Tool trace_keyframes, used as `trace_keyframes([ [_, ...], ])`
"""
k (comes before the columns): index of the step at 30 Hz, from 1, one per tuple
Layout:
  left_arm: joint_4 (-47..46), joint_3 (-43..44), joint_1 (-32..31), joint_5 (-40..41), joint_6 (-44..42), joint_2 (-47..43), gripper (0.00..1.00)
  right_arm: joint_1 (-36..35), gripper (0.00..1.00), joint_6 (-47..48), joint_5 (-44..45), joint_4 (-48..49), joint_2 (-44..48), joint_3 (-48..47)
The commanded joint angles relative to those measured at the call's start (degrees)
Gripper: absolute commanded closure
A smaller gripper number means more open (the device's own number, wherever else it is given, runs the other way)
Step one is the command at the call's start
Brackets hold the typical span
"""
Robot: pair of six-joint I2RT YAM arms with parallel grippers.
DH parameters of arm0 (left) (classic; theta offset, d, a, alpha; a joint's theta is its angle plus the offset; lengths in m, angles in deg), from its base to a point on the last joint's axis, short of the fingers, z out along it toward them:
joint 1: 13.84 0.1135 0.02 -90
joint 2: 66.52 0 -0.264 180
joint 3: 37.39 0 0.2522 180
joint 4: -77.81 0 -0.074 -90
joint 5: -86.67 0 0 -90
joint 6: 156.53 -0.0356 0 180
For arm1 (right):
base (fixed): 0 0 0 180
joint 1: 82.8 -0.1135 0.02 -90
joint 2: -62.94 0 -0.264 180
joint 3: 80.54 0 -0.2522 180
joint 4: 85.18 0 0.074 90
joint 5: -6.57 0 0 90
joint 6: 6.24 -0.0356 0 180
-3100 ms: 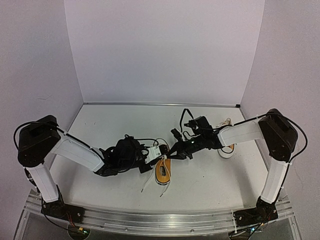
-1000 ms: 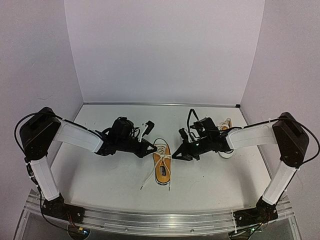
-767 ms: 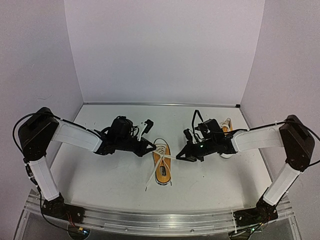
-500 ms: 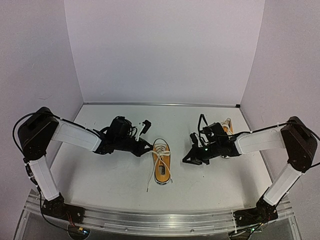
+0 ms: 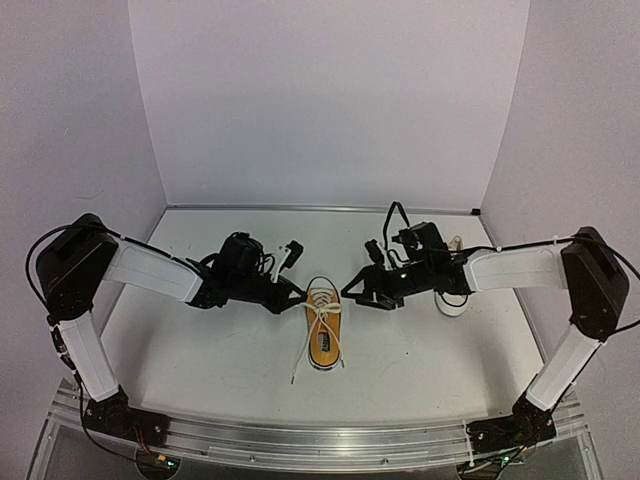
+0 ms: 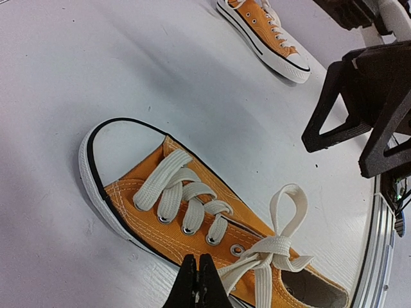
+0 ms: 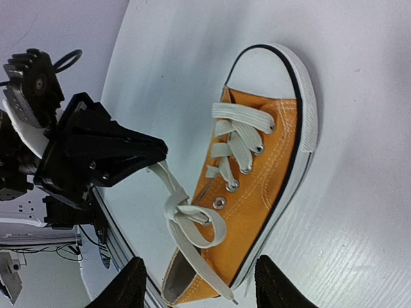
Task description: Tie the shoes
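Looked down on a white tabletop (image 5: 200, 350) boxed in by pale lilac walls (image 5: 330, 100). Found one orange-yellow sneaker (image 5: 324, 330) near the centre, long axis running 12 to 6 o'clock, white toe cap at 12 and heel opening at 6. Found the second sneaker (image 5: 452, 300) at roughly 2 o'clock from the first, well apart from it and partly hidden behind the right arm. Could not tell whether it was tied. Saw the left gripper (image 5: 297, 294) just beside the centre sneaker's toe at 10 o'clock, jaws pinched together on a strand of white lace (image 7: 168, 186) drawn out from the knot (image 6: 266, 250) at the top eyelets. Saw the right gripper (image 5: 353, 295) at about 1 o'clock of the same toe, fingers spread wide and gripping nothing. Noted one loop (image 6: 287, 208) standing off the knot, and loose lace ends (image 5: 300, 365) trailing toward 7 o'clock beside the heel. Judged the centre sneaker only partway tied. Placed the knot toward 5 o'clock from the left gripper and 7 o'clock from the right, about equally near to both. Reckoned the empty right gripper the likelier one to reach in across the shoe's long axis for the loop or a free end.
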Motion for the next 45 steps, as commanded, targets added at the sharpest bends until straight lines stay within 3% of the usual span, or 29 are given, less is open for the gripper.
trace_keyframes([
  [1,-1.76,1.57,0.56,-0.76,-1.14,0.24,1.0,-0.06,0.47,-1.05,-4.48,3.27,-5.07,-3.31],
  [11,-1.96,1.42,0.56,-1.01,-1.4,-0.37,1.0,-0.14,0.61,-5.73,-9.45,11.15,-10.36,-3.17],
  [14,-2.0,1.29,0.56,-0.79,-1.37,-0.39,1.0,-0.17,0.73,-6.42,-10.5,12.74,-10.32,-2.67],
  [18,-1.6,1.18,0.52,0.7,-1.31,-0.58,1.0,-0.14,1.0,-6.46,-10.57,12.78,-9.79,-1.79],
  [35,0.91,-0.99,1.86,7.64,-0.62,-0.89,1.0,2.06,1.0,-5.25,-1.98,10.07,-1.24,9.26],
  [44,1.37,0.33,1.7,3.71,-2.42,-2.3,1.0,-0.22,1.0,-4.45,-4.8,10.46,-3.14,6.45],
  [45,1.74,0.43,1.67,3.47,-2.7,-3.13,0.95,-0.84,1.0,-4.35,-5.1,10.45,-3.61,5.68],
])
